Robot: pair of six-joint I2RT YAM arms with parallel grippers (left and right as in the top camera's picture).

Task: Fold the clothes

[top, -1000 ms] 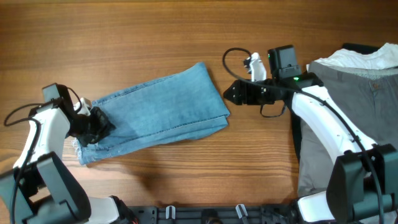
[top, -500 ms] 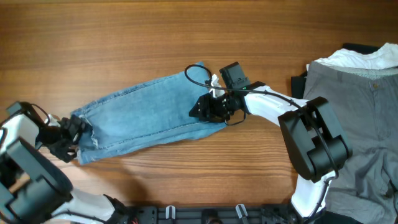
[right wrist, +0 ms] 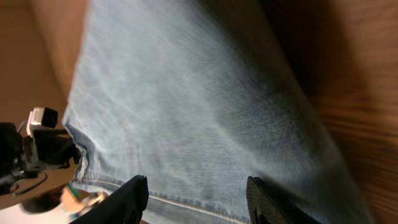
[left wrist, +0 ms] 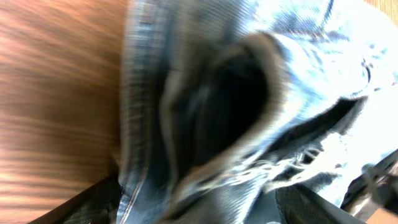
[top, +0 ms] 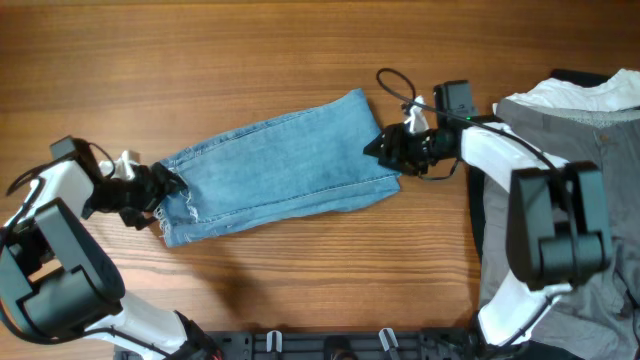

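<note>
Jeans: pair of light blue denim jeans (top: 275, 175), folded lengthwise into a long band. It lies diag. across the mid of the brown wood-grain table (top: 250, 50), low end at centre-left of the overhead frame, high end right of centre.

Hem: frayed whitish hem (top: 178, 215) sits at the low left end, threads loose. The fold edge runs along the lower side, w/ a stitched seam just above it.

L claw: your left gripper (top: 160, 190) is at the hem end, centre-left of the overhead. In the left wrist view bunched denim (left wrist: 205, 74) fills the frame, a leg opening gapes dark, and the fingers (left wrist: 93, 202) flank it at the bottom corners. It reads as clamped on the hem bunch.

R claw: your right gripper (top: 378, 150) is at the high right end, on the cloth edge. In the right wrist view flat denim (right wrist: 186, 106) runs down between the two fingers (right wrist: 134, 199) at bottom centre. The gap is part open, around the folded end.

Other: a grey fabric garment (top: 575, 170) is heaped at the far right, w/ a white cloth (top: 580, 95) at its top. Both lie well apart from the jeans.
</note>
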